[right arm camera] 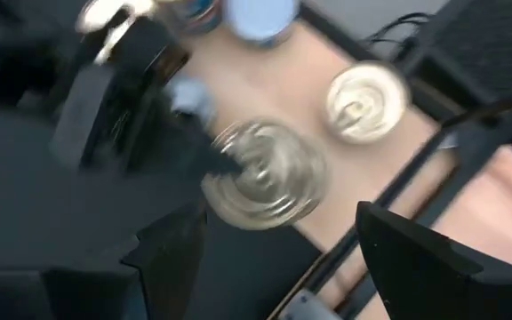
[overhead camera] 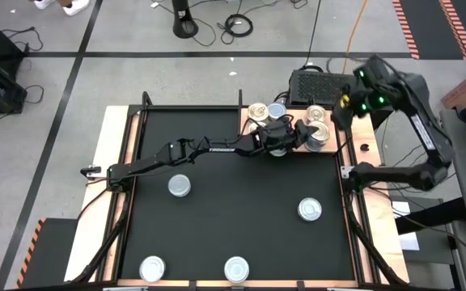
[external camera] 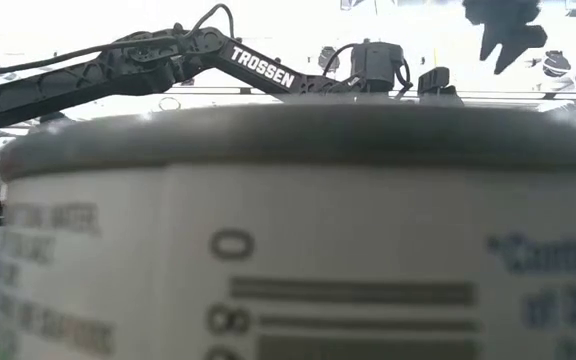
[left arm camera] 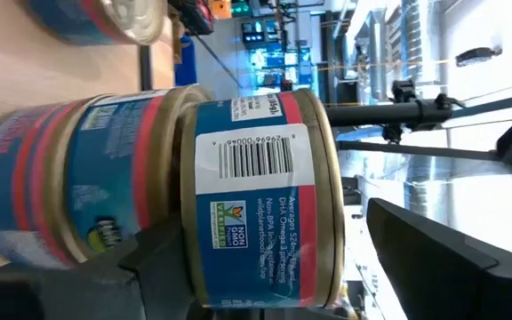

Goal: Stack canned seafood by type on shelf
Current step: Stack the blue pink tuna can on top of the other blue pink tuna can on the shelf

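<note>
Wooden shelf (overhead camera: 354, 137) holds seafood tins (overhead camera: 257, 111); the left gripper (overhead camera: 291, 139) stands released beside them, right gripper (right arm camera: 274, 258) open above.

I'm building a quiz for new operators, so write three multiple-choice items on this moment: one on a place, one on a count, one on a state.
1. Where is the left pincer?
A) parked at its own base
B) at the tins on the shelf
C) above the floor

2. How many loose cans lie on the black mat?
A) two
B) seven
C) four

3. The barcode can before the left pincer is:
A) stacked on another can
B) lying on its side
C) crushed

Key:
1 B, the left arm reaches across to the shelf.
2 C, four tins sit apart on the mat.
3 A, the left wrist view shows it atop a second tin.
</note>
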Controlling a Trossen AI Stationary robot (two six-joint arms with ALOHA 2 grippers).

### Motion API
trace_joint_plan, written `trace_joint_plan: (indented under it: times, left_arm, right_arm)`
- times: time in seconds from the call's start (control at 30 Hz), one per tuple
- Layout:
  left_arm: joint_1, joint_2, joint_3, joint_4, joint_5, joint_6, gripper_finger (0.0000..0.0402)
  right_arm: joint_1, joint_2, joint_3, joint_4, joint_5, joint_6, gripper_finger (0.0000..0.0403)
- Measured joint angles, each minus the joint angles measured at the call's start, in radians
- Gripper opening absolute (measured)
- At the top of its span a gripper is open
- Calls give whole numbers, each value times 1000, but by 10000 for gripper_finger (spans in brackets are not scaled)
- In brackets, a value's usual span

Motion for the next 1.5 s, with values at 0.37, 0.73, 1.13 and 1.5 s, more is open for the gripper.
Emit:
trace_joint_plan:
  times: [0.37, 0.73, 1.13, 1.5]
  left_arm:
    - [4, 0, 0, 29, 14, -6, 306]
    - [4, 0, 0, 26, 14, -7, 306]
    - [7, 0, 0, 28, 15, -7, 306]
    - [6, 0, 0, 28, 17, -9, 306]
  right_arm:
    - [127, -235, -408, 155, -23, -99, 281]
    - [260, -323, -545, 338, 158, -240, 279]
    - [362, -352, -678, 471, 277, -332, 235]
    - [410, -351, -696, 486, 316, -355, 141]
